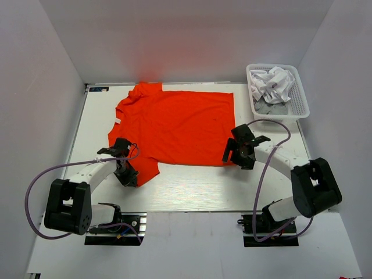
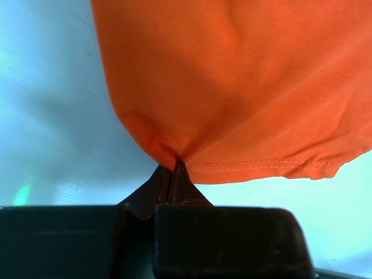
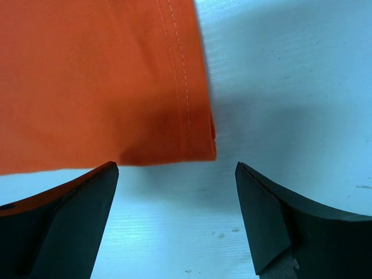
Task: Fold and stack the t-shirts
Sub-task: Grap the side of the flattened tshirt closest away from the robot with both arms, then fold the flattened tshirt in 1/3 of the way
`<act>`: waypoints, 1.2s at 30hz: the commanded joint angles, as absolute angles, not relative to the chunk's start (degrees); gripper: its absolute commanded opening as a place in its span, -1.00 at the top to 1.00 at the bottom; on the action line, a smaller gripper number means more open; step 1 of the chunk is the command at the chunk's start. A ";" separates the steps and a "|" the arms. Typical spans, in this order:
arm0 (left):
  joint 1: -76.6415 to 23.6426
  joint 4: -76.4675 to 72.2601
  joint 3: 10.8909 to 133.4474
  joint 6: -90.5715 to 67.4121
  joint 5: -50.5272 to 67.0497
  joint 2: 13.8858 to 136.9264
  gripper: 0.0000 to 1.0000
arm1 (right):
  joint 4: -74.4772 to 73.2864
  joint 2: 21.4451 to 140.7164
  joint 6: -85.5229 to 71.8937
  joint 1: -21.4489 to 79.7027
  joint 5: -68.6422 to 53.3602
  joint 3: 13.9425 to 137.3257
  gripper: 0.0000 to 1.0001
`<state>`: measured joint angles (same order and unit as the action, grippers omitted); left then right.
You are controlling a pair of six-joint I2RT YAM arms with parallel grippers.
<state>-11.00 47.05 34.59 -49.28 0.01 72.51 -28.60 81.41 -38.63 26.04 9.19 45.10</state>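
Note:
An orange-red t-shirt [image 1: 174,125] lies spread flat on the white table [image 1: 192,189]. My left gripper [image 1: 129,174] is at its near left sleeve, shut on the hem of the cloth [image 2: 244,87]; the fabric bunches where the closed tips [image 2: 171,168] pinch it. At the shirt's near right corner [image 3: 197,145] my right gripper [image 1: 232,156] stands open, with its fingertips [image 3: 99,186] just short of the cloth and nothing between them. White and grey t-shirts [image 1: 273,87] lie crumpled in the basket.
A white lattice basket [image 1: 299,104] stands at the back right corner of the table. White walls close in the table on the left, back and right. Bare table runs along the near edge between the arms.

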 commanded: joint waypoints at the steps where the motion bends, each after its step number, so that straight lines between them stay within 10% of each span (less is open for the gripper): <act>1: -11.25 49.13 36.38 -46.94 2.20 72.06 1.00 | -25.67 83.66 -41.39 26.19 10.28 45.97 -0.70; 14: -11.25 49.49 44.99 -39.12 7.19 72.60 1.00 | -26.11 83.41 -42.63 25.93 11.69 46.84 1.00; 36: -10.11 33.25 68.19 -40.08 -0.88 82.96 1.00 | -25.14 88.59 -34.72 25.14 17.05 60.98 1.00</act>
